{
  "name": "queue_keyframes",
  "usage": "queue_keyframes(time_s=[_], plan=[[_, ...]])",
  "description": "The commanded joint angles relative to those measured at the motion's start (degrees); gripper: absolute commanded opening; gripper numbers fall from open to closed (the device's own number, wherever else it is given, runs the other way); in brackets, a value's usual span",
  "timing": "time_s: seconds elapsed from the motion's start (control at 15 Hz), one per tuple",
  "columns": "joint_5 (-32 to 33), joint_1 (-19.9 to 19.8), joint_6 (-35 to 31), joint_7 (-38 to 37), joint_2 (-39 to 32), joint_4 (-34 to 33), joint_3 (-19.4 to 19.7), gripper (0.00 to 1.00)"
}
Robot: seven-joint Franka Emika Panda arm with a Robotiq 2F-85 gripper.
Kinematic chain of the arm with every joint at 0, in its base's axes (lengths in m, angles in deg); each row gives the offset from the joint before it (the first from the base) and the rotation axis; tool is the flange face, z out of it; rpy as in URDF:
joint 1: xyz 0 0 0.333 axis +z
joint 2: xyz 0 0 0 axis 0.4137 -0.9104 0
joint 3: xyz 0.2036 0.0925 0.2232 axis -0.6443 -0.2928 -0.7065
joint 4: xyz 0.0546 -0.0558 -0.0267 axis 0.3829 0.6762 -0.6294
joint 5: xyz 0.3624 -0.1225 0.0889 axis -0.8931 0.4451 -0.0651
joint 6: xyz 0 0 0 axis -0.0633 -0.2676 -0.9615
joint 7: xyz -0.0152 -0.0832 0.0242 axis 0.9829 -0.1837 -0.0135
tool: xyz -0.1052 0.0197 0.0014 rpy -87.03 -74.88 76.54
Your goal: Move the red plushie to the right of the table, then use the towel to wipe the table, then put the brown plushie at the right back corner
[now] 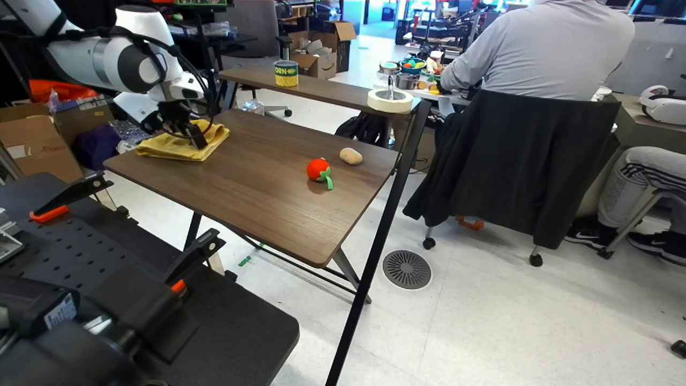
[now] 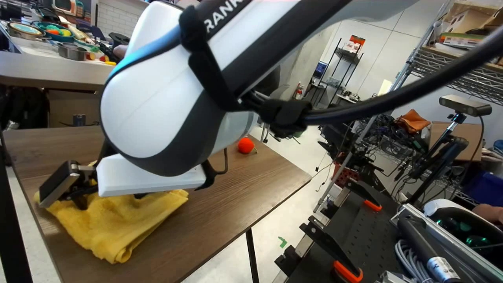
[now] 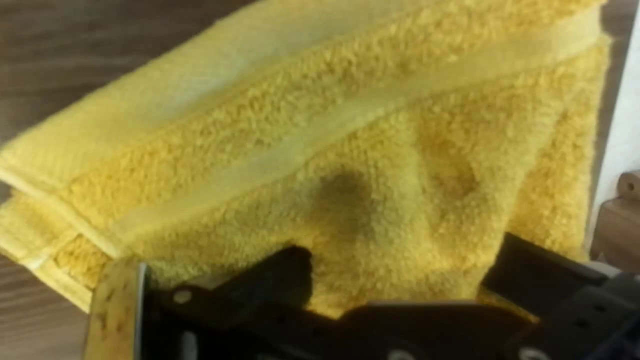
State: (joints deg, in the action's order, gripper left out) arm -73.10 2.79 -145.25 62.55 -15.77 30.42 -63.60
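Note:
The yellow towel [image 1: 174, 150] lies folded and creased at one end of the brown wooden table [image 1: 257, 182]. My gripper [image 3: 402, 250] is down at the towel, its fingers wide apart with towel cloth below and between them. Nothing looks pinched in the wrist view. In an exterior view the arm covers part of the towel [image 2: 114, 224]. Toward the opposite end sits the red plushie [image 1: 317, 169], round with a green stem; it also shows as a red plushie [image 2: 246, 145] past the arm. Close to it rests the tan brown plushie [image 1: 351, 156], out of sight in the exterior view that the arm fills.
A raised shelf [image 1: 332, 92] runs along one long side of the table, bearing a corn can [image 1: 286, 74] and a tape roll [image 1: 390, 101]. A black post [image 1: 375, 246] rises at the table's end. Beside the opposite long side stands a black cart [image 1: 230, 316] with clamps.

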Motion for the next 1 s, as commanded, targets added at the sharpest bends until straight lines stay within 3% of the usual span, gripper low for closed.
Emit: queue_keyframes(time_s=[0.0,0.2,0.93], plan=[[1.13,-0.16,2.27,5.12,2.98,7.92,-3.48,1.0],[2.27,1.61,8.28,1.51,4.08,9.16,1.16,1.0],[2.38,-2.05,5.24,-12.25,5.34,19.63,15.22,1.0]])
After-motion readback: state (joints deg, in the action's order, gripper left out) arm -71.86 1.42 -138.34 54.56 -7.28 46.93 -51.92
